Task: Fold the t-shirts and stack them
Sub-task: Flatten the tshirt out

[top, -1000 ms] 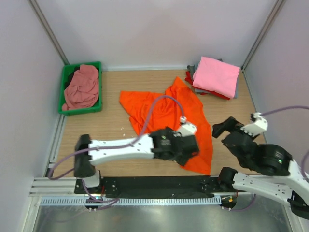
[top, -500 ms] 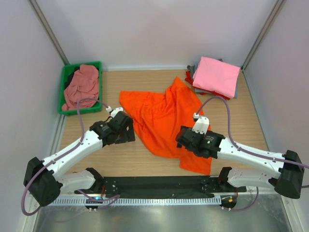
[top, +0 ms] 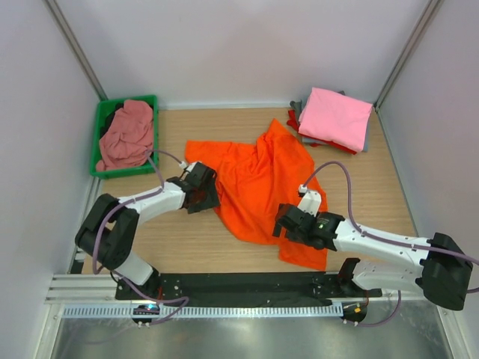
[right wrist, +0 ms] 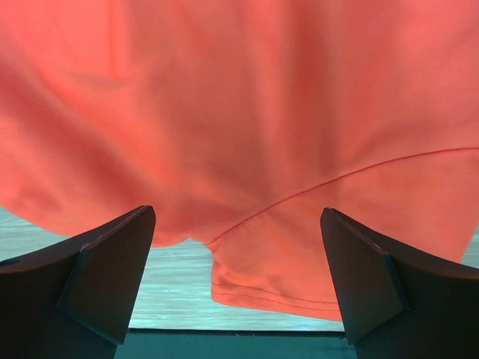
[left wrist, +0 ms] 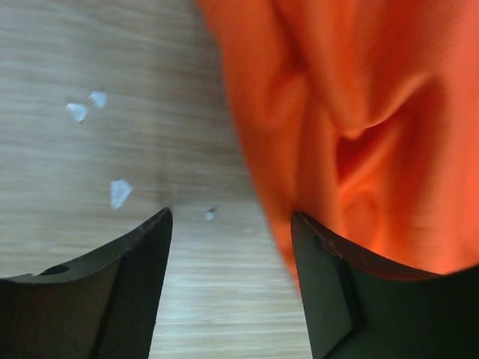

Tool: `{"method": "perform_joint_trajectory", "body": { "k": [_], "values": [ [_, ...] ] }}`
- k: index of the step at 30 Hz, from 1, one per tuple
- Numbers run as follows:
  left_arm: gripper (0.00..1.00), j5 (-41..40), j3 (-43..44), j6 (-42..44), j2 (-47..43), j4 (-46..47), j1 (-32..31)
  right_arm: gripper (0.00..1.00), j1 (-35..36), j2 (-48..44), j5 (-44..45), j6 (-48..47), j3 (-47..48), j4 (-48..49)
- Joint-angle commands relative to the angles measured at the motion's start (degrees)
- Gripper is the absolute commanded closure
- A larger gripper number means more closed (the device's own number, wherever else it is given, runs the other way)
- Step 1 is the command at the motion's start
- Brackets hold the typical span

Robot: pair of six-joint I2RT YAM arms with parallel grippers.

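1. The orange t-shirt [top: 258, 176] lies crumpled on the table [top: 187, 243], right between my two claws. Its long axis runs diagonally, from the far-left corner by my left claw down to the near-right corner by my right one. I can't spot the collar, so no idea which way it faces.
2. My left claw [left wrist: 232, 288] sits low at the shirt's left edge with its jaws apart and nothing pinched. The cloth edge lies in the gap.
3. My right claw [right wrist: 236, 277] gapes wide over the near hem, gripping nothing.
4. The folded pink t-shirt [top: 335, 118] sits well beyond my right claw.
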Motion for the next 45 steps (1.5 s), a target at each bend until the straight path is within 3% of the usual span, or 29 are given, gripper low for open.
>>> {"method": "perform_joint_trajectory", "body": {
  "k": [1, 7, 8, 10, 11, 14, 18, 23, 24, 26, 27, 28, 30, 32, 34, 36, 40, 45],
  "values": [
    [0.36, 0.77, 0.29, -1.49, 2.24, 8.25, 0.43, 0.00, -0.13, 0.69, -1.43, -1.15, 0.17, 4.16],
    [0.53, 0.42, 2.75, -1.14, 6.63, 11.59, 0.43, 0.00, -0.13, -0.01, -1.69, -2.29, -0.79, 5.83],
    [0.71, 0.42, 3.18, -0.88, 7.07, 11.94, 0.43, 0.00, -0.13, -0.10, -1.78, -2.38, -1.06, 5.92],
    [0.96, 0.42, 4.68, 0.43, 8.22, 12.03, 0.43, 0.00, -0.13, -0.19, -1.69, -2.47, -1.23, 6.00],
    [1.00, 0.42, 5.38, 1.23, 8.13, 11.16, 0.43, 0.00, -0.04, -0.27, -1.69, -2.47, -1.23, 5.83],
    [1.00, -7.81, 11.69, 6.32, 3.14, -1.99, -2.02, 0.00, -0.13, -0.97, -1.87, -2.56, -0.80, 4.69],
    [1.00, -16.09, 28.09, 11.69, -5.30, -29.19, -4.93, 0.00, -0.13, -3.87, -1.61, -2.56, -0.44, 3.03],
    [1.00, -19.44, 42.54, 17.48, -6.13, -40.70, -5.28, 0.00, -0.13, -7.65, 1.29, -2.38, 1.31, -1.11],
    [0.99, -18.75, 45.35, 18.63, -4.63, -40.27, -5.28, 0.00, -0.22, -8.18, 1.90, -2.47, 1.49, -1.29],
    [0.83, -14.81, 48.78, 21.26, 3.59, -40.87, -5.28, 0.00, -0.22, -8.01, 2.00, -2.82, 2.10, -1.29],
    [0.67, -14.35, 52.81, 21.80, 7.56, -43.58, -5.28, 0.00, -0.30, -7.31, 1.74, -3.00, 2.37, -1.29],
    [0.34, -14.52, 55.37, 21.80, 11.26, -46.30, -5.28, 0.00, -0.31, -6.70, 1.39, -3.09, 2.72, -1.38],
    [0.19, -17.75, 58.55, 19.97, 19.16, -51.66, -5.46, 0.00, -0.31, -5.99, -0.01, -3.35, 3.60, -1.99],
    [0.07, -18.30, 55.85, 18.82, 19.56, -50.47, -5.46, 0.00, -0.31, -5.55, -0.90, -3.18, 3.51, -2.52],
    [0.01, -15.33, 47.69, 17.59, 14.57, -43.89, -5.37, 0.00, -0.22, -6.68, -2.12, -2.74, 2.73, -2.43],
    [0.00, -13.21, 39.78, 16.71, 7.74, -38.00, -4.50, 0.00, -0.30, -7.83, -2.83, -2.30, 1.06, -1.73],
    [0.00, -13.02, 30.80, 15.39, -1.51, -33.59, -2.82, 0.00, -0.22, -8.54, -4.94, -2.65, -0.18, 0.46],
    [0.00, -12.95, 22.71, 15.39, -9.00, -30.43, 1.39, 0.00, -0.04, -2.92, -8.11, -3.88, 1.40, 3.89]
  ]
}}
